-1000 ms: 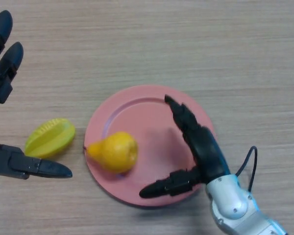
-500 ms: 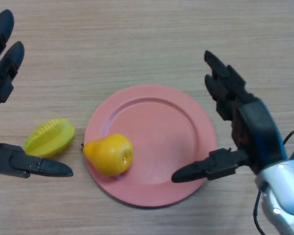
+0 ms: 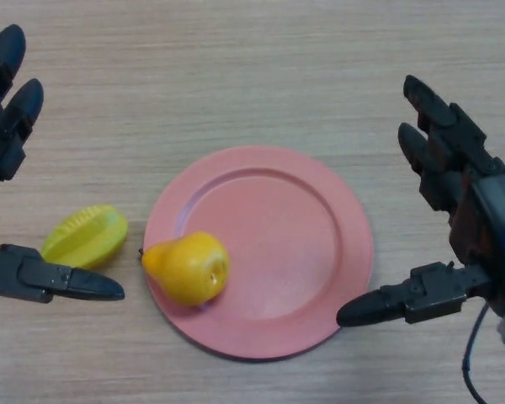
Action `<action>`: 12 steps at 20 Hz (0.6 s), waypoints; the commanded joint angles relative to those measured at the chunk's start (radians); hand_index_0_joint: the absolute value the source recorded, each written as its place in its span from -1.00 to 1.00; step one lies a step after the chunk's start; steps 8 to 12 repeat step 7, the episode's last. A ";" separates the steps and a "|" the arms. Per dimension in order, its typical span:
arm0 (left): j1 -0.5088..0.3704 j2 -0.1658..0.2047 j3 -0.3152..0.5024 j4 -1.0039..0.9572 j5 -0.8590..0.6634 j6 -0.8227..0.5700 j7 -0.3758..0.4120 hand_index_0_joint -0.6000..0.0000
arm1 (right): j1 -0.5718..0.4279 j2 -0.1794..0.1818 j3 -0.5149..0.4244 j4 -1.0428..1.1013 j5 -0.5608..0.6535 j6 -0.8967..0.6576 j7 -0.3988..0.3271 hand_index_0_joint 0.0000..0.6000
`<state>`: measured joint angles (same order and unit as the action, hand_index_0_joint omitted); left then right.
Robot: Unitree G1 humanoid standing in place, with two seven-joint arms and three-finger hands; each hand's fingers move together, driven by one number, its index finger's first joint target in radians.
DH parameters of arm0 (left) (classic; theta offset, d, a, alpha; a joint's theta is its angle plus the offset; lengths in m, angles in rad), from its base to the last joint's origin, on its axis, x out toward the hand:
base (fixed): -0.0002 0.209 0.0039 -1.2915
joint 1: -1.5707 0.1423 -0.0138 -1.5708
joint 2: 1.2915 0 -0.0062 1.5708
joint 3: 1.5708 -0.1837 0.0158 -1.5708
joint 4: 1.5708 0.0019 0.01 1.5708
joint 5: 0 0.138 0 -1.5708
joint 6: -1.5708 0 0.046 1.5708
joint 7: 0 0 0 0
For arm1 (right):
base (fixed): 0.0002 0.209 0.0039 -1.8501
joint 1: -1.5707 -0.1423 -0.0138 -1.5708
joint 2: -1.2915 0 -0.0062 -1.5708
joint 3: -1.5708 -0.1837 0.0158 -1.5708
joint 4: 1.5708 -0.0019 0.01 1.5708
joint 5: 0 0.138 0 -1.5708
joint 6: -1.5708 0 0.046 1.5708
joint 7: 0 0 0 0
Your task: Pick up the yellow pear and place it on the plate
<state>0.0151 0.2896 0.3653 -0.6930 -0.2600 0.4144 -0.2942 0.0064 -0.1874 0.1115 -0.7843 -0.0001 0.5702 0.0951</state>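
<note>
Pale wood-grain laminate is filling the head view, the table [image 3: 252, 67] stretching under a round pink plate [image 3: 320, 244] that is sitting near the middle of the scene. The yellow pear [image 3: 188, 267] is lying on its side on the plate's left part, its narrow stem end pointing left and reaching out over the rim, its rounded base facing the plate's centre. Nothing is touching the fruit.

Just left of the plate, on the bare tabletop, a yellow-green star fruit [image 3: 85, 236] is resting, close to the pear's stem end but apart from it.

The robot's right hand [image 3: 467, 215] is hanging at the right edge of the view, beside the plate and clear of it over the wood. Its fingers are reaching up and to the left and its thumb is pointing left toward the plate's lower right rim, the whole hand spread wide and holding nothing.

The robot's left hand [image 3: 4, 118] is showing at the left edge, well apart from the plate. Its fingers are extending upward along the frame, its thumb is pointing right just below the star fruit, and it too is spread wide with nothing in its grasp.
</note>
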 commanded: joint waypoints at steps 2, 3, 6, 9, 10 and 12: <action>-0.024 0.047 0.051 -0.036 -0.017 -0.108 0.001 1.00 | -0.016 -0.024 -0.045 -0.093 0.025 -0.052 0.003 -1.00; -0.025 0.047 0.049 -0.035 -0.012 -0.109 0.001 1.00 | -0.019 -0.024 -0.044 -0.095 0.023 -0.047 0.003 -1.00; -0.032 0.047 0.038 -0.031 -0.006 -0.114 0.010 1.00 | -0.022 -0.022 -0.039 -0.095 0.021 -0.044 0.002 -1.00; -0.034 0.048 0.037 -0.030 -0.005 -0.115 0.012 1.00 | -0.025 -0.022 -0.038 -0.098 0.021 -0.039 0.002 -1.00; -0.034 0.048 0.037 -0.030 -0.005 -0.115 0.012 1.00 | -0.025 -0.022 -0.038 -0.098 0.021 -0.039 0.002 -1.00; -0.034 0.048 0.037 -0.030 -0.005 -0.115 0.012 1.00 | -0.025 -0.022 -0.038 -0.098 0.021 -0.039 0.002 -1.00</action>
